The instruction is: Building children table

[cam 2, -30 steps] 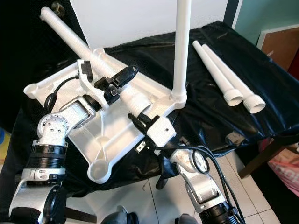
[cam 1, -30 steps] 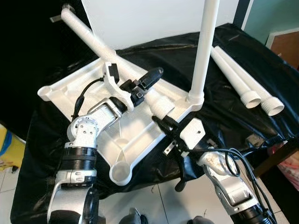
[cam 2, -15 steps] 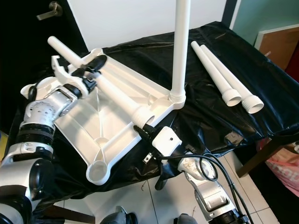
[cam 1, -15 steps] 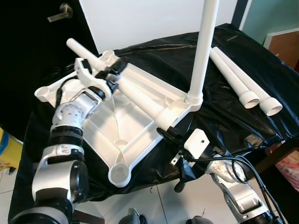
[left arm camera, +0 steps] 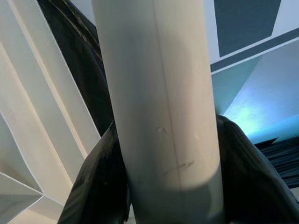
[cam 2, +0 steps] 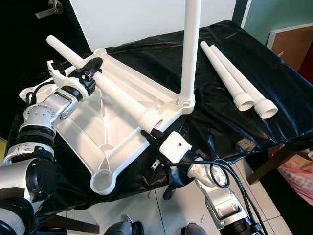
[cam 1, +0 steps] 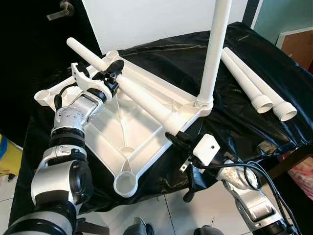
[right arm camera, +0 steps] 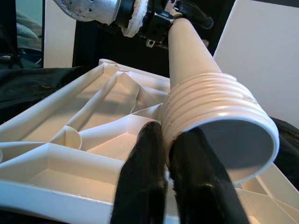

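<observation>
A white tabletop (cam 1: 100, 142) lies upside down on a black-covered surface. One white leg (cam 1: 215, 49) stands upright in its right corner socket. A second leg (cam 1: 142, 100) lies slantwise across the tabletop, and my left gripper (cam 1: 111, 74) is shut on it toward the narrow end. In the left wrist view the black fingers (left arm camera: 98, 186) clasp that leg (left arm camera: 159, 116) on both sides. The leg's ribbed wide end (right arm camera: 219, 116) rests near the front rim. My right gripper (cam 1: 177, 141) sits right under it, fingers (right arm camera: 140, 186) closed on it.
Two spare legs (cam 1: 252, 90) lie side by side at the right of the black cover. An empty socket (cam 1: 126, 183) marks the tabletop's near corner. A white panel (cam 1: 146, 19) leans at the back beside a dark door (cam 1: 29, 29). Tiled floor lies below the front edge.
My left gripper has moved along the leg from near the ribbed end toward the narrow end. The leg has tipped lower over the tabletop. The right gripper has barely shifted.
</observation>
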Tool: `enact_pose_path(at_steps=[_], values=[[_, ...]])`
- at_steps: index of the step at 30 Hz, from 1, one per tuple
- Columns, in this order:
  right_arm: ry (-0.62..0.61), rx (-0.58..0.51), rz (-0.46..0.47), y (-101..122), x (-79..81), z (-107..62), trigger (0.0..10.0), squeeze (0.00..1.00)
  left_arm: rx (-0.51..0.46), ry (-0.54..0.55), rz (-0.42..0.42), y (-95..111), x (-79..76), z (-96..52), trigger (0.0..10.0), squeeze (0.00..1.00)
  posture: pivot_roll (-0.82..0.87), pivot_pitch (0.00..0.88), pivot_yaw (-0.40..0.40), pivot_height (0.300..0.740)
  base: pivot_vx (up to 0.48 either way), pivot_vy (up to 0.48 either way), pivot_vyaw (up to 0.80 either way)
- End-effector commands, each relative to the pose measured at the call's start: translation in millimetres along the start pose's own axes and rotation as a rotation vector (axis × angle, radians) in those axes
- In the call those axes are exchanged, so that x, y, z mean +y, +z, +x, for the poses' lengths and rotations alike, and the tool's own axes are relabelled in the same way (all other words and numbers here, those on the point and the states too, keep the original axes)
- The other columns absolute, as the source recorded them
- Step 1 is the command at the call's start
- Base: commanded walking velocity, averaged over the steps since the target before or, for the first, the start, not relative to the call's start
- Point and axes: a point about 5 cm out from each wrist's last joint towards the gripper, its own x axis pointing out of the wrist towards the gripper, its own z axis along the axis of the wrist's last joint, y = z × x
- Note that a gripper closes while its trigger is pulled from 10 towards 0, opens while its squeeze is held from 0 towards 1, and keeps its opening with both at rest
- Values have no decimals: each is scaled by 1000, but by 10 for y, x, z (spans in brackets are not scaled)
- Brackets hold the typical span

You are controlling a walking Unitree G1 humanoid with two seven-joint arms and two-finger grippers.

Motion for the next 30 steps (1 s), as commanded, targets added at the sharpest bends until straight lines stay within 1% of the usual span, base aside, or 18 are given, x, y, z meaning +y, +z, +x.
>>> enact_pose_path(at_steps=[1,6,10,11,12,13,15,17,20,21,22,25,27,28,29,30], values=[[-2,-34,-1,50,0,19,10000,1000,10,-260,9,33,-147,9,0,0,-93,77,78,740,0,0,0],[-36,-35,5,40,-22,-45,10000,1000,-27,-259,-9,128,-138,8,0,0,-96,82,75,740,0,0,0],[-45,-34,-6,33,-31,-65,10000,1000,-38,-253,-17,152,-129,11,0,0,-97,83,74,740,0,0,0],[-72,-1,-7,-19,-43,-176,10000,0,-72,-236,-35,234,-115,1,10000,0,-94,87,69,740,0,0,0],[-72,-1,-7,-19,-43,-176,10000,0,-72,-236,-35,234,-115,1,10000,0,-94,87,69,740,0,0,0],[-78,16,-4,-40,-42,-224,10000,0,-87,-228,-40,268,-112,-4,10000,0,-94,87,69,740,0,0,0],[-81,26,0,-51,-40,-253,10000,0,-95,-225,-43,289,-111,-7,10000,0,-94,87,69,740,0,0,0],[-91,57,16,-73,-41,-348,10000,0,-139,-213,-39,400,-112,-36,10000,0,-104,95,67,740,0,0,0],[-99,68,24,-80,-48,-381,10000,0,-153,-209,-31,442,-113,-46,10000,0,-104,95,67,740,0,0,0],[-130,88,43,-98,-92,-416,10000,0,-184,-215,-16,520,-141,-56,10000,0,-112,97,67,740,0,0,0],[-142,92,52,-103,-108,-418,10000,0,-192,-221,-11,540,-156,-55,10000,0,-112,97,67,740,0,0,0],[-153,94,60,-107,-121,-420,10000,0,-199,-227,-6,555,-168,-52,10000,0,-112,97,67,740,0,0,0],[-187,93,65,-63,-196,-316,10000,0,-166,-266,89,502,-252,-5,10000,0,-112,96,64,740,0,0,0],[-187,93,65,-63,-196,-316,10000,0,-166,-266,89,502,-252,-5,10000,0,-112,96,64,740,0,0,0],[-198,104,68,-38,-239,-251,10000,0,-141,-278,159,453,-292,25,10000,0,-108,93,60,740,0,0,0],[-204,111,70,-4,-283,-182,10000,0,-124,-305,202,399,-350,53,10000,0,-105,90,58,740,0,0,0]])
